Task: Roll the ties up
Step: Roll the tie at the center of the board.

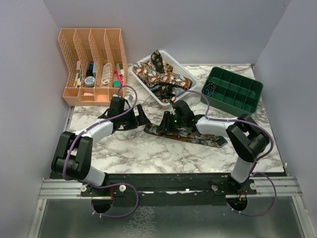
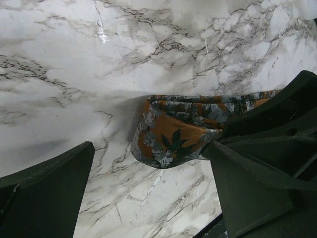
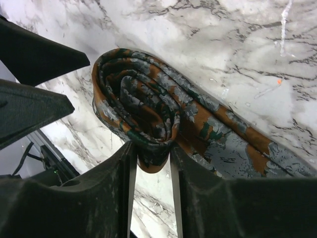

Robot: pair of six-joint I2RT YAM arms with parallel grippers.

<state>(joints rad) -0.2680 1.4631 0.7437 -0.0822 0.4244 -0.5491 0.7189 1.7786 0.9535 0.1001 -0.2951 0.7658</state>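
Note:
One tie [image 1: 198,136] lies across the middle of the marble table, dark with orange and grey leaf pattern. Its left end is wound into a loose roll [image 3: 143,109]. My right gripper [image 3: 151,153] is shut on the lower edge of that roll, with fabric pinched between its two fingers. The unrolled length runs off to the right [image 3: 233,139]. My left gripper [image 2: 148,148] stands wide open just left of the roll [image 2: 173,134], its fingers [image 2: 49,193] apart and holding nothing. In the top view the two grippers, left [image 1: 141,118] and right [image 1: 171,121], face each other.
A white basket [image 1: 137,75] behind the arms holds more patterned ties [image 1: 161,74]. A green compartment tray [image 1: 233,89] sits at the back right. An orange desk organiser [image 1: 91,64] with small items stands at the back left. Grey walls enclose the table.

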